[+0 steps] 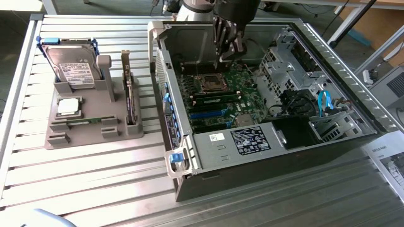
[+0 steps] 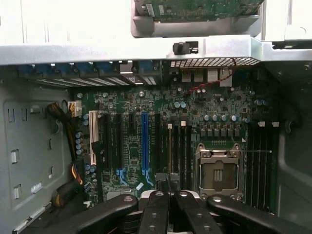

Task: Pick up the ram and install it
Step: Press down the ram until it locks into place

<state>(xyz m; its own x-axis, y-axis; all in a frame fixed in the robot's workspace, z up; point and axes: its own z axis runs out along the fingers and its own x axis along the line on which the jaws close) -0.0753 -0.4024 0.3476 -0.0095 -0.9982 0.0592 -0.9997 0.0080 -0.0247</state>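
The ram [image 1: 85,121], a thin green stick, lies flat in a front slot of the grey holder [image 1: 75,135] at the exterior view's left. My gripper [image 1: 230,53] hangs inside the open computer case [image 1: 277,156], well away from the ram. It sits above the motherboard [image 1: 237,78], close to the CPU socket [image 1: 211,84]. In the wrist view the black fingers [image 2: 157,207] of the gripper [image 2: 168,189] are pressed together with nothing between them. They hover over the long memory slots [image 2: 179,148] next to the CPU socket [image 2: 219,170].
The holder also carries a silver hard drive [image 1: 73,64], an upright expansion card [image 1: 129,92] and a pale chip [image 1: 68,106]. The case's raised walls and drive cage [image 1: 281,64] hem in the gripper. A blue cable [image 1: 324,101] and a labelled power supply [image 1: 249,139] sit inside.
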